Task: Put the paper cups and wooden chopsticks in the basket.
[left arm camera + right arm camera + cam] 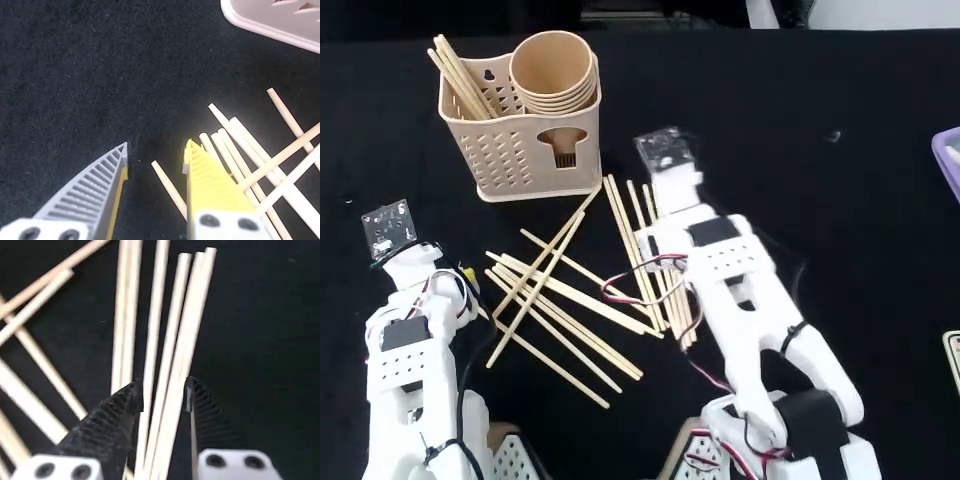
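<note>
Black table (840, 260): basket (525, 160) holds stacked paper cups (552, 62) (and several chopsticks (460, 82)).

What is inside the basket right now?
A stack of paper cups and, beside it, a few chopsticks sticking out. The basket walls hide their lower parts.

Black cloth (840, 250) covers the table. Purple container rim (948, 160) at the far right edge, cut off. Nearer along the same edge, a pale flat item (953, 358), unidentifiable. White surface (880, 12) behind the table.
</note>
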